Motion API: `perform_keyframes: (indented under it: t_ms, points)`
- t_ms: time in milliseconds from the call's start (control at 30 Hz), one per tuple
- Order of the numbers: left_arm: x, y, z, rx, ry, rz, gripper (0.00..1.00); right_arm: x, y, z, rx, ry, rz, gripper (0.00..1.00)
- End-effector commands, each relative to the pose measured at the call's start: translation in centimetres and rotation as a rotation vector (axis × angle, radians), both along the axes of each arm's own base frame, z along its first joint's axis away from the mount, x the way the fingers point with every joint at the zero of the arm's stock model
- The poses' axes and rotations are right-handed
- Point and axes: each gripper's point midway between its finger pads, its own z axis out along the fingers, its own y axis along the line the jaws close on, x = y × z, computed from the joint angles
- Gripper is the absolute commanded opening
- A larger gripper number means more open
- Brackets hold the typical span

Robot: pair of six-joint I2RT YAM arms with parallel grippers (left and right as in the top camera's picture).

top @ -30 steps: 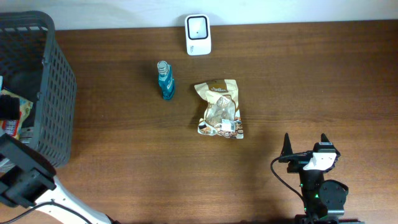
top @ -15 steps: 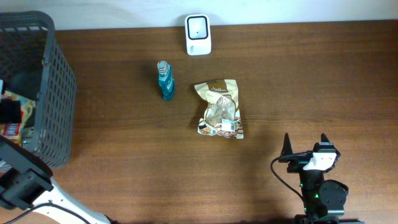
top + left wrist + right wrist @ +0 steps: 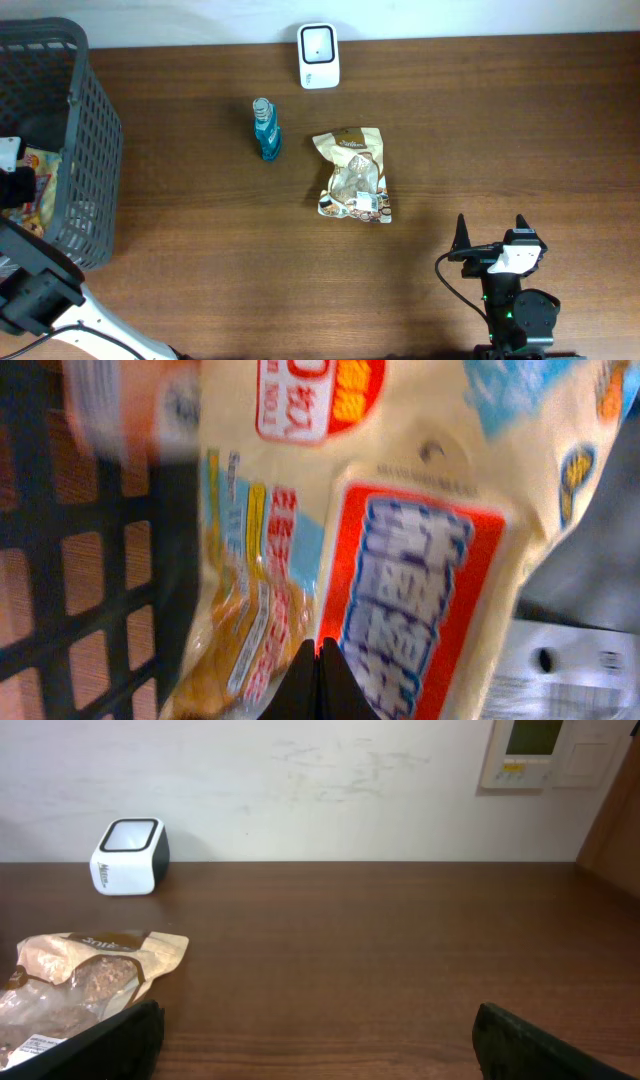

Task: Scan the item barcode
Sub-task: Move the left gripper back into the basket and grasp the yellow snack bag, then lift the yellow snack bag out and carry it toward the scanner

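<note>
My left gripper [image 3: 12,186] [image 3: 318,648] is down inside the black mesh basket [image 3: 95,150], shut on the wrapper of a yellow-and-red snack packet [image 3: 400,560] [image 3: 38,165]. The jaws meet with no gap, and the packet fills the blurred left wrist view. The white barcode scanner [image 3: 318,55] [image 3: 128,856] stands at the table's far edge. My right gripper [image 3: 491,230] [image 3: 318,1040] rests near the front right, open and with nothing in it.
A teal bottle [image 3: 265,128] stands left of centre. A brown snack bag [image 3: 355,175] [image 3: 80,985] lies flat in the middle of the table. The basket wall [image 3: 100,600] shows close on the left of the left wrist view.
My left gripper has closed inside the basket, and the packet there has shifted. The right arm, the bottle and the brown bag have not moved.
</note>
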Motion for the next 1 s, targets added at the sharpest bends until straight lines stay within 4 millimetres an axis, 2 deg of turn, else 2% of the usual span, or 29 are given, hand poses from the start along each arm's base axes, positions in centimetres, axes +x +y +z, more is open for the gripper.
perform_keyframes:
  t_ms: [0,100,167,200,233,267,300,367,433,600,767,833,867,967]
  points:
    - [-0.1,-1.3,-1.7,-0.067,0.020,-0.013,0.00,0.0,0.0,-0.3,-0.003,0.006,-0.003,0.98]
    - [0.5,-2.1,-1.2,-0.063,0.016,-0.035,0.00,0.0,0.0,-0.3,-0.003,0.006,-0.003,0.98]
    - [1.5,-2.7,-0.1,-0.044,-0.004,-0.058,0.02,0.0,0.0,-0.3,-0.003,0.006,-0.002,0.98]
    - [2.1,-3.0,0.7,-0.030,-0.019,-0.071,0.25,0.0,0.0,-0.3,-0.003,0.006,-0.002,0.98]
    - [2.7,-3.3,1.4,-0.019,-0.032,-0.083,0.37,0.0,0.0,-0.3,-0.003,0.006,-0.002,0.98]
    - [3.0,-3.5,1.9,-0.011,-0.041,-0.091,0.57,0.0,0.0,-0.3,-0.003,0.006,-0.002,0.98]
    - [3.7,-4.0,2.8,0.003,-0.057,-0.107,0.65,0.0,0.0,-0.3,-0.003,0.006,-0.002,0.98]
    - [4.4,-4.7,4.0,0.023,-0.077,-0.130,0.68,0.0,0.0,-0.3,-0.003,0.006,-0.002,0.98]
    - [4.8,-5.1,4.5,0.039,-0.082,-0.142,0.82,0.0,0.0,-0.3,-0.003,0.006,-0.002,0.98]
    - [4.7,-5.9,4.4,0.030,-0.062,-0.151,0.81,0.0,0.0,-0.3,-0.003,0.006,-0.003,0.98]
    - [2.5,-4.1,3.6,0.110,0.046,-0.105,0.78,0.0,0.0,-0.3,-0.003,0.006,-0.002,0.98]
    - [1.5,-4.1,2.5,0.095,0.079,-0.096,0.78,0.0,0.0,-0.3,-0.003,0.006,-0.002,0.98]
    - [0.7,-4.3,1.2,0.077,0.104,-0.091,0.77,0.0,0.0,-0.3,-0.003,0.006,-0.002,0.98]
    - [-0.3,-4.5,-0.7,0.057,0.133,-0.087,0.73,0.0,0.0,-0.3,-0.003,0.006,-0.002,0.98]
